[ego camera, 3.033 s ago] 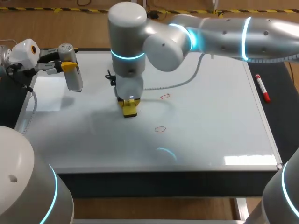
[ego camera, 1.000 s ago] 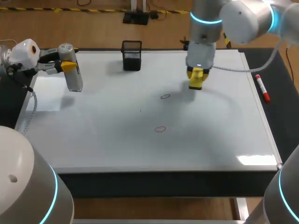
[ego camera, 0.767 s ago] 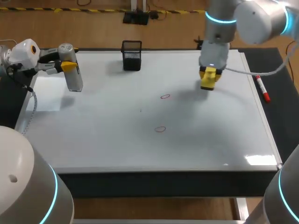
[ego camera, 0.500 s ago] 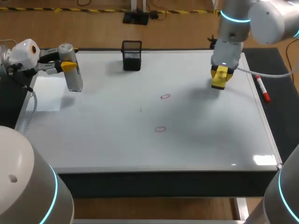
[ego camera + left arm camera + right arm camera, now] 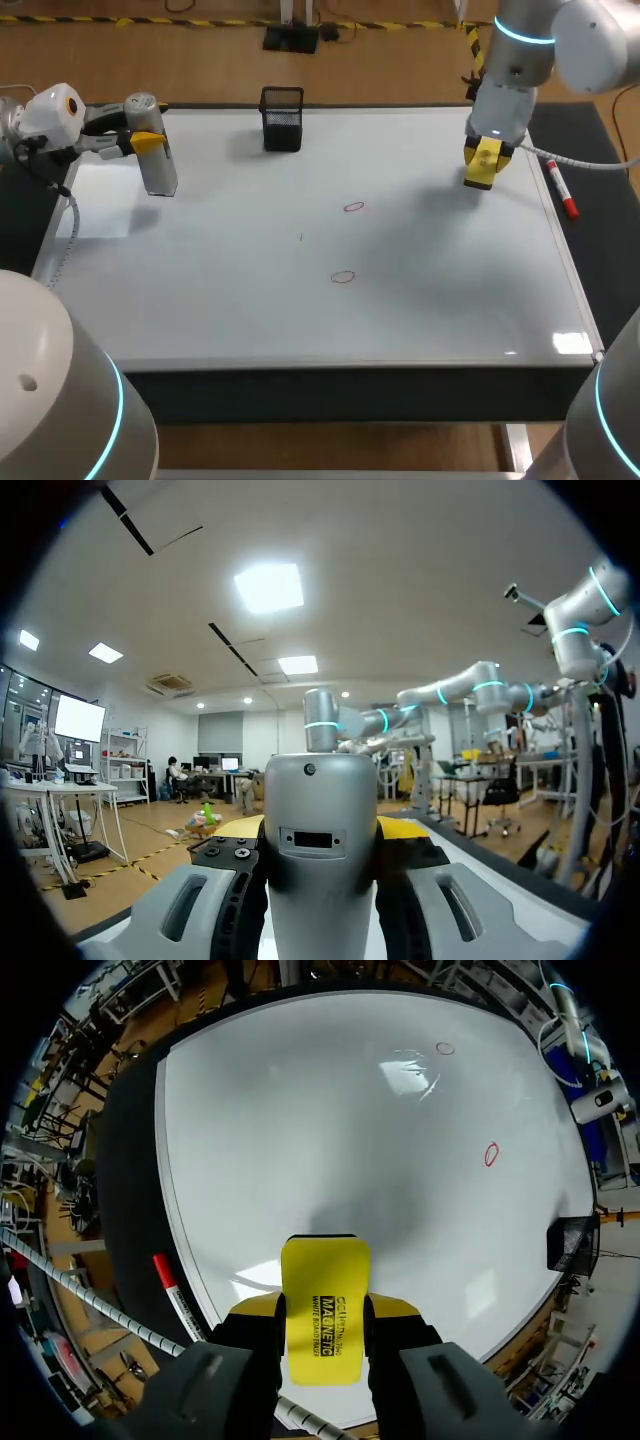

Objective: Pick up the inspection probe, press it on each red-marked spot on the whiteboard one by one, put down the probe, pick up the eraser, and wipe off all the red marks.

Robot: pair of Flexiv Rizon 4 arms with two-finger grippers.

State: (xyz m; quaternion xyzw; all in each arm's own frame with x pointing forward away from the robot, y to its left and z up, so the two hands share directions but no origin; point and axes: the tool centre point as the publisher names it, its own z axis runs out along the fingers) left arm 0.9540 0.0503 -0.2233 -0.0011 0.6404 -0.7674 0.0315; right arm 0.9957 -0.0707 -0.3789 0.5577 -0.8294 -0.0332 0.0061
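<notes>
A grey cylindrical probe [image 5: 156,168] hangs over the whiteboard's [image 5: 430,300] far left corner, with my left gripper [image 5: 147,142] shut on it. In the left wrist view the probe [image 5: 320,890] fills the gap between the fingers of the left gripper [image 5: 320,830]. My right gripper [image 5: 484,160] hovers above the board's far right part, shut on a yellow eraser [image 5: 481,166]. The eraser [image 5: 325,1275] sticks out beyond the right gripper [image 5: 322,1322]. Two red rings [image 5: 354,207] [image 5: 343,277] are drawn mid-board, also showing as red rings [image 5: 491,1154] [image 5: 445,1048] far ahead of the eraser.
A black mesh cup [image 5: 282,118] stands at the board's far edge, left of centre. A red marker [image 5: 562,188] lies on the dark mat to the right of the board, close to my right gripper; the marker [image 5: 175,1295] lies beside the eraser.
My right arm has carried the eraser rightward, from above the far centre to near the right edge, away from the red rings. The left arm and probe have stayed still.
</notes>
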